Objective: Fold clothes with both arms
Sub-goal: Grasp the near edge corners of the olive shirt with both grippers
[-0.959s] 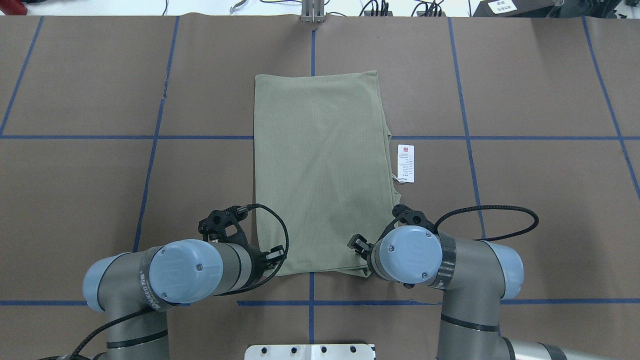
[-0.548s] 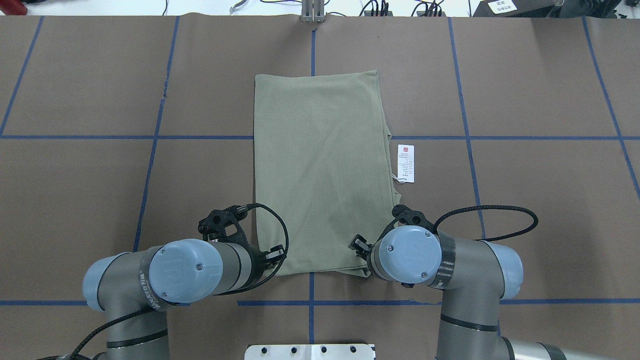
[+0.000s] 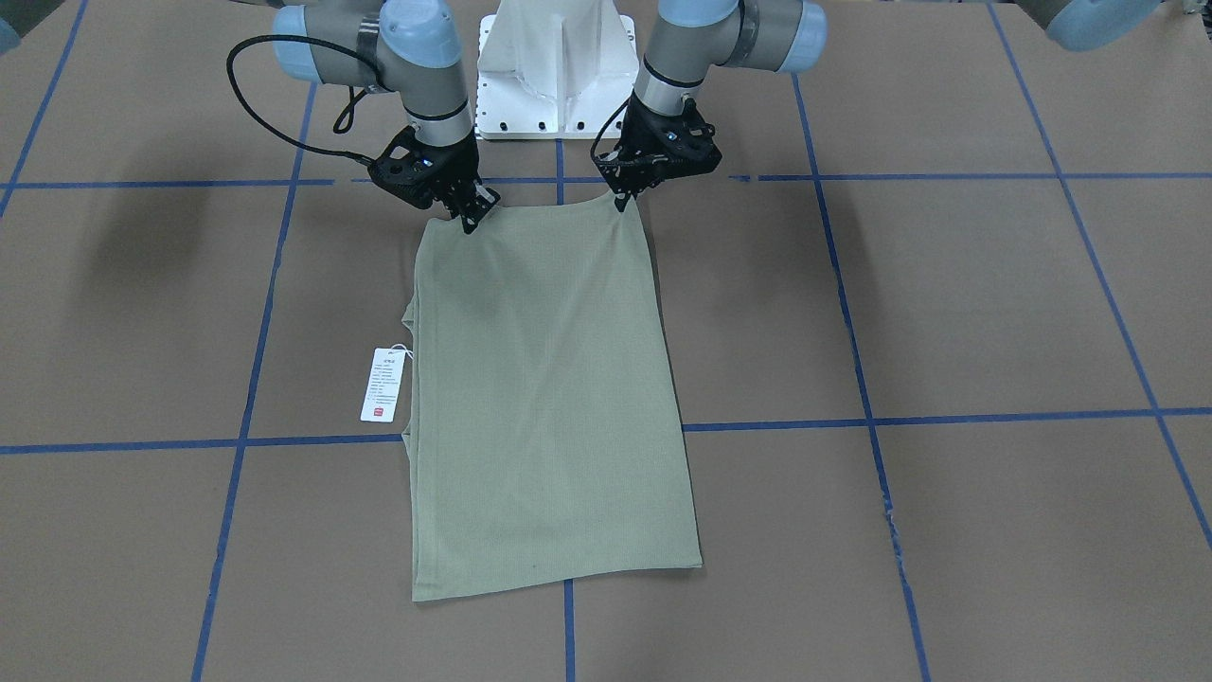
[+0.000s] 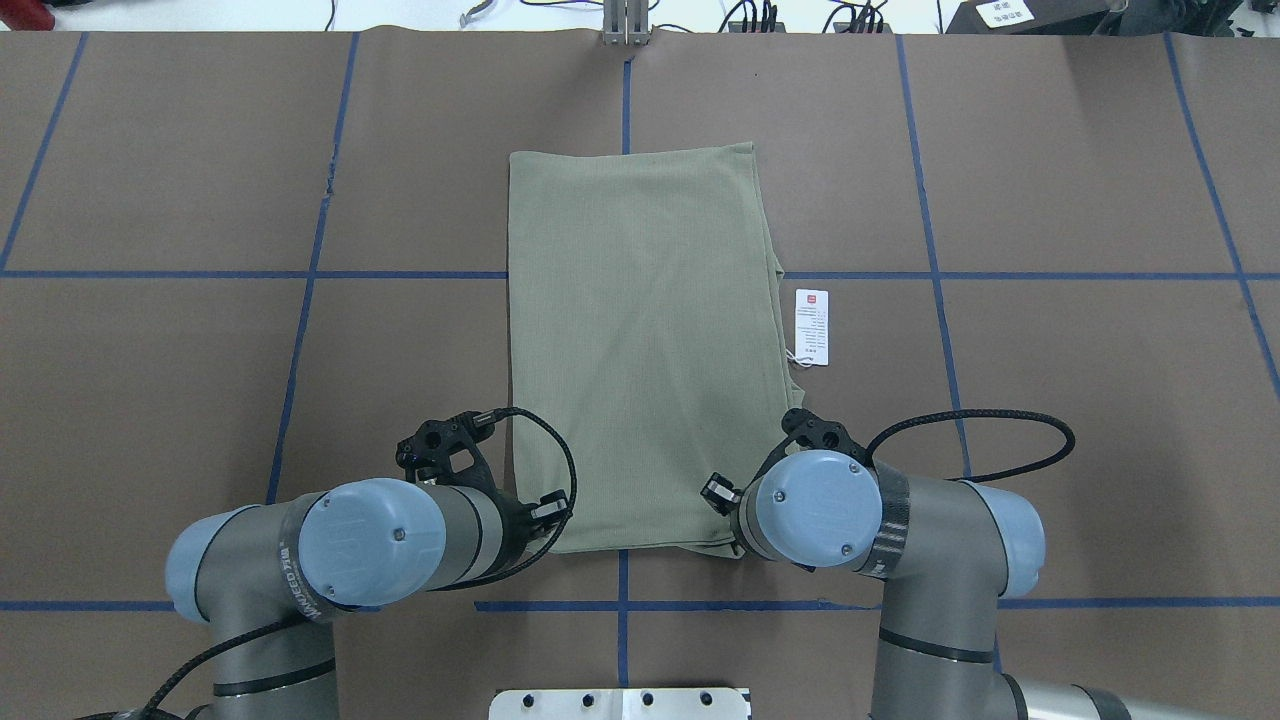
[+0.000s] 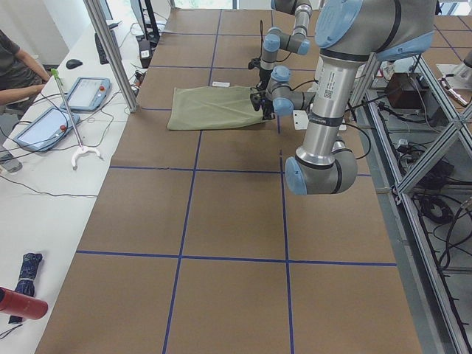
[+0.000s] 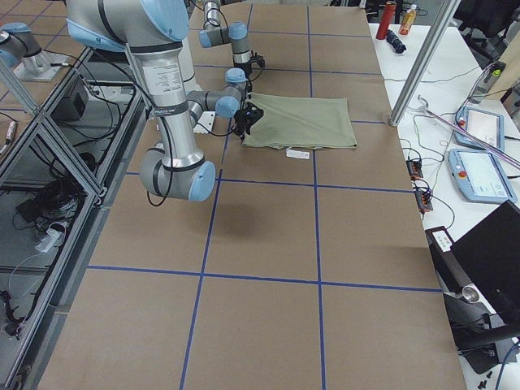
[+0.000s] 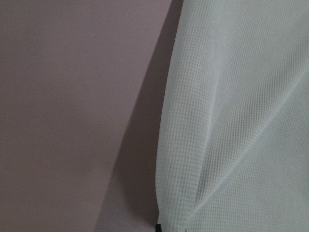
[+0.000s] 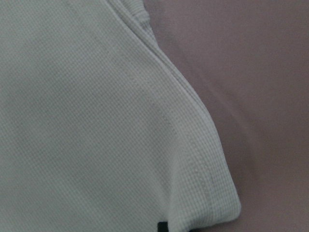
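The sage-green shirt (image 4: 640, 340) lies folded into a long rectangle on the brown table, its long axis pointing away from me; it also shows in the front view (image 3: 549, 398). Its white hang tag (image 4: 812, 327) with a red mark lies on the table beside its right edge. My left gripper (image 3: 625, 201) is shut on the near left corner of the shirt. My right gripper (image 3: 469, 223) is closing on the near right corner. Only the left corner is pinched up slightly. Each wrist view shows knit fabric (image 7: 241, 121) (image 8: 87, 121) beside bare table, with a black fingertip (image 8: 162, 226) at the bottom edge.
The white pedestal base (image 3: 557, 66) stands just behind the grippers. Blue tape lines (image 4: 300, 330) grid the brown table cover. Cables and a metal post (image 4: 625, 25) sit along the far edge. Tablets (image 5: 87, 94) lie on a side bench past the far edge.
Almost nothing. My right wrist has shifted very slightly and the near right corner of the shirt has tightened a little. The left arm has not moved.
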`<state>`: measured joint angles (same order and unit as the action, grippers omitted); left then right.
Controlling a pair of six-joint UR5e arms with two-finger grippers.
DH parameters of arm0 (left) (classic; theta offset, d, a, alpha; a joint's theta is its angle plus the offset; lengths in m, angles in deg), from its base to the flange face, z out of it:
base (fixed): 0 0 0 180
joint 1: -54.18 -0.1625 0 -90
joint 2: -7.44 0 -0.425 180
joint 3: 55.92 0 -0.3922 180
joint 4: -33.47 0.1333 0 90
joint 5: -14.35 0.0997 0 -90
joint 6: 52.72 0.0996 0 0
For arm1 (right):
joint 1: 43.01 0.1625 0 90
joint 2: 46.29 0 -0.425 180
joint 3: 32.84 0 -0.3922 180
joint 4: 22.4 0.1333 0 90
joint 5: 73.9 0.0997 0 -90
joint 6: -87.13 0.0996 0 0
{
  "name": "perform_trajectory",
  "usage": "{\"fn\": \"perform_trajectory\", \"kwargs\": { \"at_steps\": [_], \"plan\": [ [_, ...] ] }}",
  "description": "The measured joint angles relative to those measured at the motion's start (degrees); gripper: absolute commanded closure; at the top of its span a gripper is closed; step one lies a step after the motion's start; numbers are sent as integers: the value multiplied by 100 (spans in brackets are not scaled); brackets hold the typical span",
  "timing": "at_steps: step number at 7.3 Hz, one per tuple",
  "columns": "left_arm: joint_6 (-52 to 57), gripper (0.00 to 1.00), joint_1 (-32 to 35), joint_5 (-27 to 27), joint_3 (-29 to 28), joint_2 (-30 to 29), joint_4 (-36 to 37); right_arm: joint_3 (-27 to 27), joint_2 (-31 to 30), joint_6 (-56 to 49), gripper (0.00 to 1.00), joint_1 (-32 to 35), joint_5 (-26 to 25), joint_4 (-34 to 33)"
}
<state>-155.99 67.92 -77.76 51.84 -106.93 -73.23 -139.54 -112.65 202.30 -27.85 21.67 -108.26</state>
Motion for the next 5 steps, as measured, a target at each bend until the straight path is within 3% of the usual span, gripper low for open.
{"fn": "perform_trajectory", "kwargs": {
  "at_steps": [5],
  "plan": [
    [0, 100, -43, 3, 220, 62, 53, -225, 86, 28, 100, 21, 25, -2]
  ]
}}
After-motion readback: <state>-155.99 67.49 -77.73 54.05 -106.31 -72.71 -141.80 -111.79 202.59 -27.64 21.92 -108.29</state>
